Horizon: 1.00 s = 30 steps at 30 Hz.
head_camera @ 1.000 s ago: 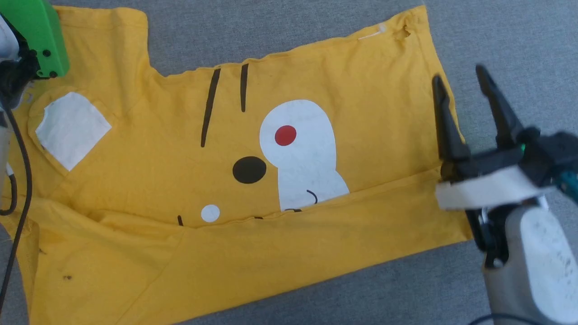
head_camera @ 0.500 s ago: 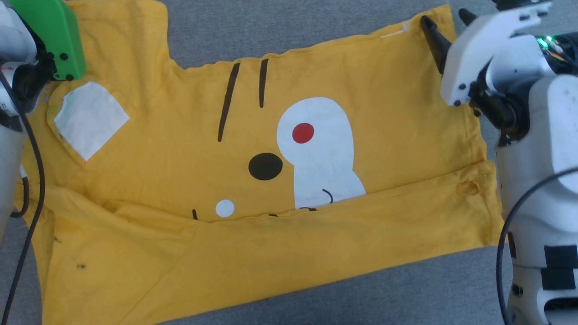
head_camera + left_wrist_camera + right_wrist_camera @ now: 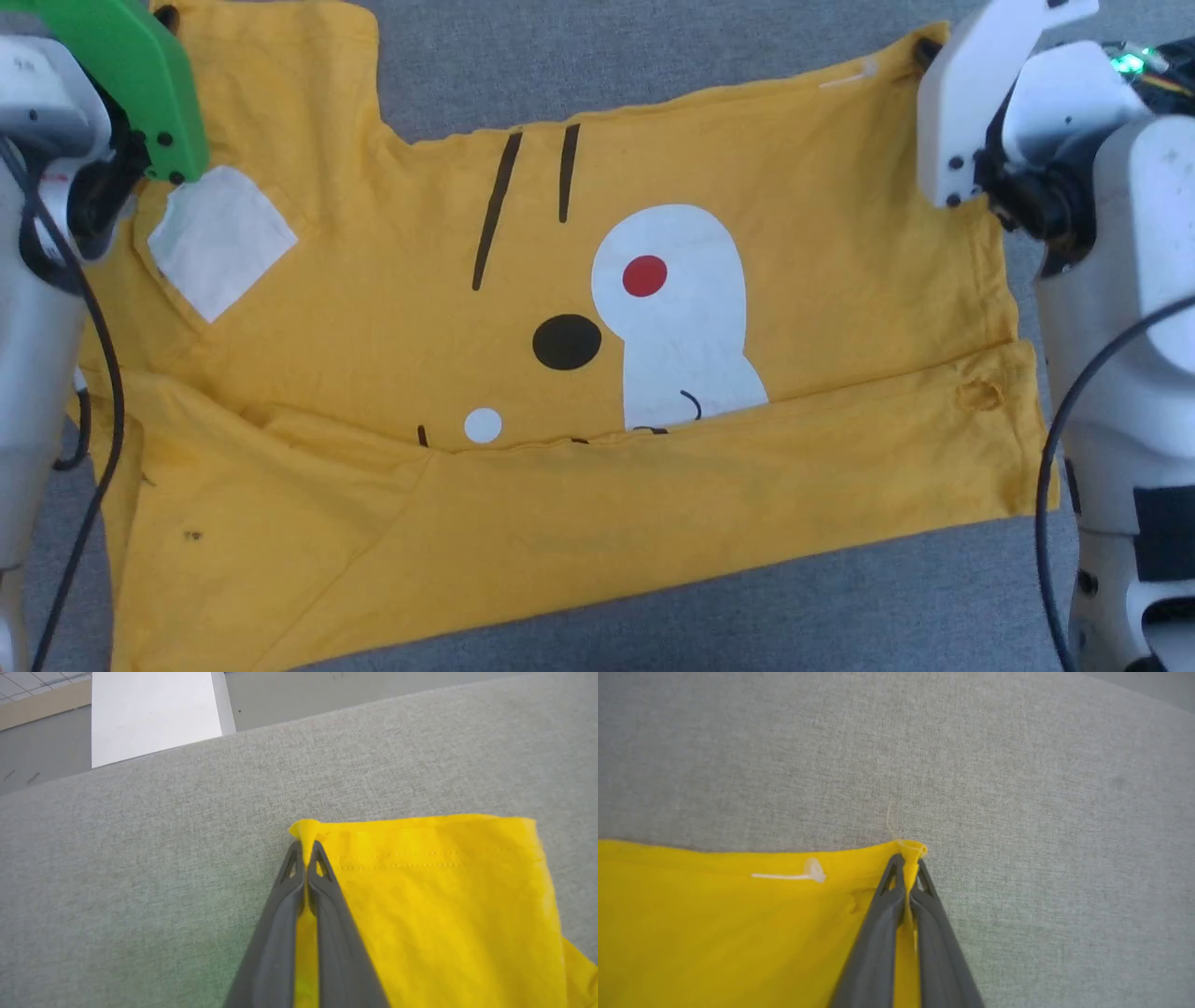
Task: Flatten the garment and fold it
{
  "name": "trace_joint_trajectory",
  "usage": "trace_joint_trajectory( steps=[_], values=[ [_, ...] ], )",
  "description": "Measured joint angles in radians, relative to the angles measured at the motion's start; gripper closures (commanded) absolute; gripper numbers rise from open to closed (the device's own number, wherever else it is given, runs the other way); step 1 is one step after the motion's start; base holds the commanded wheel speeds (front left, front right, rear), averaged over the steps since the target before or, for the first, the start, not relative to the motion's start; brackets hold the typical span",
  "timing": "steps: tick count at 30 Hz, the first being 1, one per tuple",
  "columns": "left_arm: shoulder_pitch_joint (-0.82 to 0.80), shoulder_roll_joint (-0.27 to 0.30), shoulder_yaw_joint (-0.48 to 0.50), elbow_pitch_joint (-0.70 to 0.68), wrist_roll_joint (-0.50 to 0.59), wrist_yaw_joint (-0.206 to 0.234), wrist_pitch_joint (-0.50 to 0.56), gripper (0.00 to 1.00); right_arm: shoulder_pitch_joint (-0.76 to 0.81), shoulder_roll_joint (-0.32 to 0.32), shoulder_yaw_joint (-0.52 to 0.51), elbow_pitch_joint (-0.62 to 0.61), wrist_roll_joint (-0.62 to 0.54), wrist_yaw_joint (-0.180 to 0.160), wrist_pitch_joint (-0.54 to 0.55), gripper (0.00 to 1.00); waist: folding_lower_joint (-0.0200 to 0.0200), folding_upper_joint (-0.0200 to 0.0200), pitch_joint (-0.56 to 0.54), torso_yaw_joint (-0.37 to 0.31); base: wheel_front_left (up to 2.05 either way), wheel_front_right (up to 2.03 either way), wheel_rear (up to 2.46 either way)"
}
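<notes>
the shirt (image 3: 840,243) lies on grey cloth (image 3: 653,56), near edge folded over. the left gripper (image 3: 305,854) pinches one far corner, the right gripper (image 3: 907,865) the other.

My head camera looks steeply down from close above on the shirt (image 3: 392,280) spread across the grey cloth (image 3: 653,56). Each wrist camera sits low and near, looking along my left pincer (image 3: 306,847) or right pincer (image 3: 909,861) at one far corner of that shirt. The head view catches both corners along its top.
</notes>
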<state>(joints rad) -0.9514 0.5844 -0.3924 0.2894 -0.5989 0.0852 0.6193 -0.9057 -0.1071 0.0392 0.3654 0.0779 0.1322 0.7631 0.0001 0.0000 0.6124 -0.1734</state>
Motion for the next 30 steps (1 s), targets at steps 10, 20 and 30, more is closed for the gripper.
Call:
trace_joint_trajectory(
  steps=[10,20,30],
  values=[
    [0.262,-0.037,0.074,-0.091,-0.047,-0.073,-0.435,1.0,0.235,-0.067,0.057,-0.081,0.058,0.0,-0.419,1.0,-0.0001,0.0,-0.121,0.017,0.0,0.0,0.0],
    [0.68,-0.039,0.165,-0.279,-0.151,-0.013,-0.551,1.0,0.462,-0.109,0.046,-0.111,0.065,0.0,-0.644,1.0,-0.0002,0.0,-0.294,0.055,0.0,0.0,0.0],
    [0.993,-0.075,0.161,-0.39,-0.247,0.03,-0.542,1.0,0.62,-0.16,0.021,-0.089,0.072,0.0,-0.567,1.0,-0.0002,0.0,-0.404,0.123,0.0,0.0,0.0]
  ],
)
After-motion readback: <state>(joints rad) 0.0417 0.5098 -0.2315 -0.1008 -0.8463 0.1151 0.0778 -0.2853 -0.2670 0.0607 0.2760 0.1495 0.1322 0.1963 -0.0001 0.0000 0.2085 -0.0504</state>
